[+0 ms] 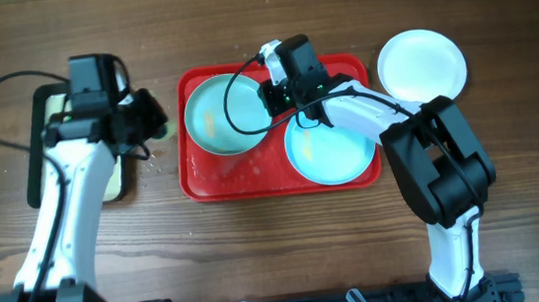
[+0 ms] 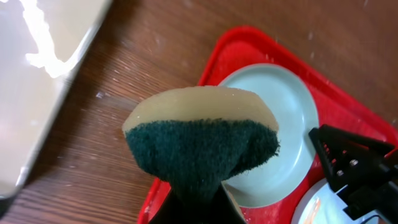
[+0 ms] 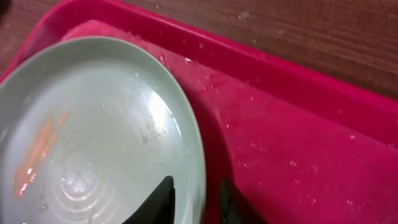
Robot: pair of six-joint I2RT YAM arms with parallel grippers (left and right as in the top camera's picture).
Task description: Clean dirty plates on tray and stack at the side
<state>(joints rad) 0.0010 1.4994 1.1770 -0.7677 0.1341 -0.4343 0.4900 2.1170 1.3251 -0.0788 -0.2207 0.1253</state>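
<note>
Above the wooden table (image 1: pixel 507 148), left gripper (image 2: pixel 196 208) pinches a sponge (image 2: pixel 202 143); right gripper (image 3: pixel 198 202) gapes astride one plate (image 3: pixel 93 137) rim.

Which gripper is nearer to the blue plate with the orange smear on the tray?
Right. The right gripper straddles that plate at its rim. The left gripper, holding a sponge, hangs over the table just beyond the tray edge.

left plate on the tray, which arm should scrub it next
Left, likely. The left gripper holds the sponge beside the tray, near that plate. The right gripper straddles the plate's rim, better placed to steady it.
</note>
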